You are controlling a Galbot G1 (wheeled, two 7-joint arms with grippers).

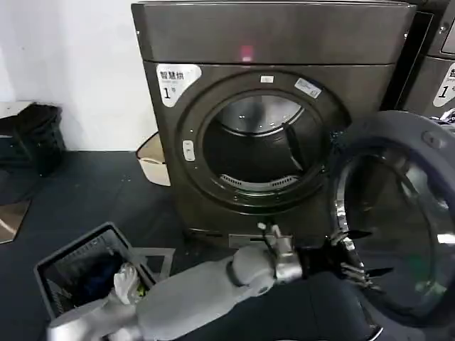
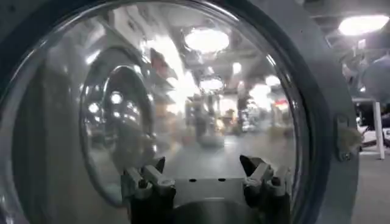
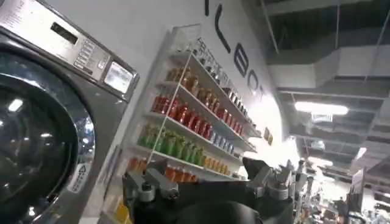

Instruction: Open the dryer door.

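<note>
Spread fingers of the left gripper (image 1: 353,259) sit against the dryer door (image 1: 398,213), swung wide from the dryer (image 1: 270,128); ungripped, it might swing back.

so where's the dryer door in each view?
Head: dryer door swung open at right, left gripper at its inner rim.
Left wrist: its bulging glass directly ahead of the open fingers.
Right wrist: not in it.
Shared landmark: the door's grey inner rim.
</note>
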